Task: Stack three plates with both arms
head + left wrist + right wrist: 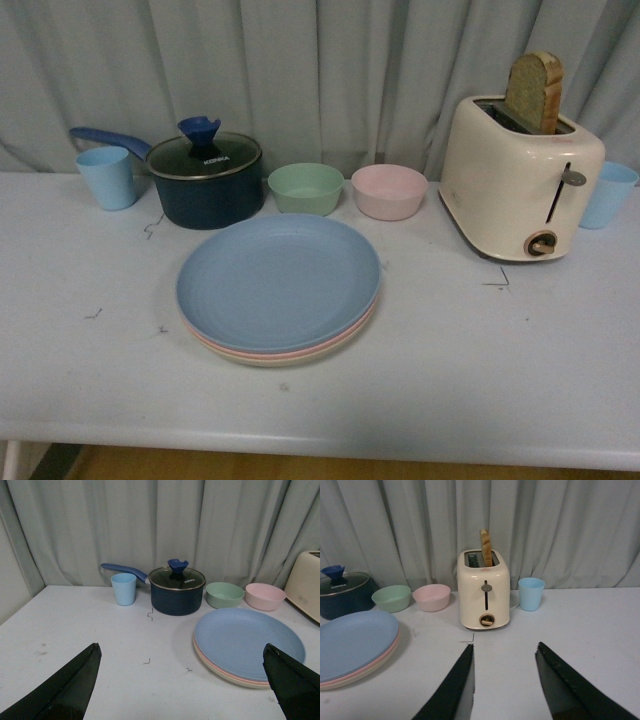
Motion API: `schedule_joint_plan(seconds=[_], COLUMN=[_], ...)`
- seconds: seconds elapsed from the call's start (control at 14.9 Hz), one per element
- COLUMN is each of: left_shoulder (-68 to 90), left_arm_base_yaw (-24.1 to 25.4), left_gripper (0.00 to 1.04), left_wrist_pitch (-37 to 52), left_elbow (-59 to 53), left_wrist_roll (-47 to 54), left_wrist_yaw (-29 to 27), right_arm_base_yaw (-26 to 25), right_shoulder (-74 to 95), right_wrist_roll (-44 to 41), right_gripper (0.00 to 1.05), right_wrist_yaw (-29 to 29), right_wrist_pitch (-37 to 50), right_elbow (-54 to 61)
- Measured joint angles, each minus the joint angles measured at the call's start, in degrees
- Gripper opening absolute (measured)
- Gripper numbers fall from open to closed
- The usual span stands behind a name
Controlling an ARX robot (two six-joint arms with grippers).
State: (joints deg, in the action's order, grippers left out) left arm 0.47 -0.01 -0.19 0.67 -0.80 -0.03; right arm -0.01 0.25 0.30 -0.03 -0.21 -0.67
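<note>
Between the two empty hands, the stacked plates (pixel 278 280).

Three round, shallow plates sat in one neat stack on the white table (pixel 560 380) — the blue plate (pixel 278 268) on top, the pink plate (pixel 300 350) directly beneath it, and the cream plate (pixel 262 361) at the bottom. Only thin crescents of the pink and cream rims showed along the near edge. The blue one lay flat and empty — faint concentric rings marked its matte surface.
</note>
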Motion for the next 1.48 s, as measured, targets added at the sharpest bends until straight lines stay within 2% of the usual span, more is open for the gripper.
schedule_joint_plan(seconds=[0.13,0.2,0.27,1.48], left_shoulder=[0.0,0.0,0.0,0.0], left_arm_base_yaw=[0.0,0.0,0.0,0.0], left_gripper=[0.98,0.98,0.98,0.98], left_wrist_pitch=[0.0,-0.02,0.0,-0.02], left_elbow=[0.0,0.0,0.0,0.0], left_wrist_roll=[0.0,0.0,0.0,0.0], left_wrist_yaw=[0.0,0.0,0.0,0.0], right_arm_base_yaw=[0.0,0.0,0.0,0.0], right_shoulder=[0.0,0.0,0.0,0.0], right_wrist_roll=[0.0,0.0,0.02,0.02], right_gripper=[0.6,0.87,0.98,0.98], right_wrist_yaw=[0.02,0.02,0.02,0.0], right_wrist_pitch=[0.02,0.0,0.02,0.0], right_elbow=[0.0,0.0,0.0,0.0])
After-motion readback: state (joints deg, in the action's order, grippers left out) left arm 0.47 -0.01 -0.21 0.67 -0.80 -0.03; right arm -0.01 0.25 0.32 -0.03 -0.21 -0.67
